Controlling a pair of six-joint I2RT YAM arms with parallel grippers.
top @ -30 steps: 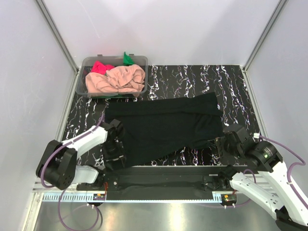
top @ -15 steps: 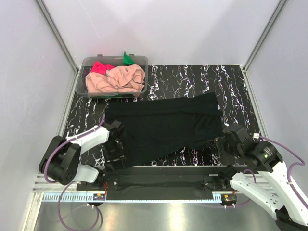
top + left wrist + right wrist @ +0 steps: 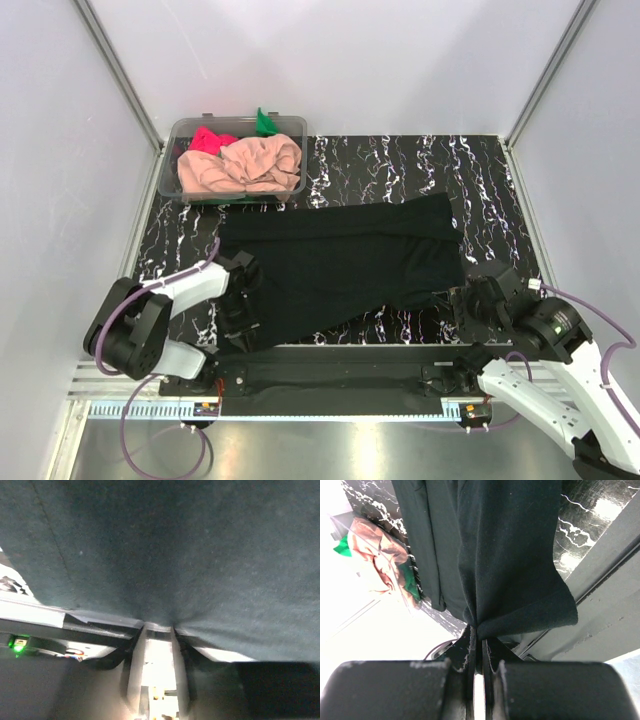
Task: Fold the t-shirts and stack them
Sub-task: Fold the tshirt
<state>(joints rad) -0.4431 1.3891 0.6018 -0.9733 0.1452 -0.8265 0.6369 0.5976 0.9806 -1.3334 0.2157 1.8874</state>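
top external: looking down from above near edge, covering whole table [image 3: 400, 160]
left wrist: sitting tight against black t-shirt [image 3: 175, 545]
right wrist: facing far-left toward tub [image 3: 412, 597]
shared: all showing black t-shirt

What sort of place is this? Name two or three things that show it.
Probably a robot test cell, not a home: white walls box in a black marbled table, a left arm and right arm are bolted at its near edge, and a clear tub holds crumpled t-shirts.

tub [image 3: 172, 150]: clear plastic, far-left corner | tabletop [image 3: 400, 165]: black, white-veined | walls [image 3: 350, 60]: plain white
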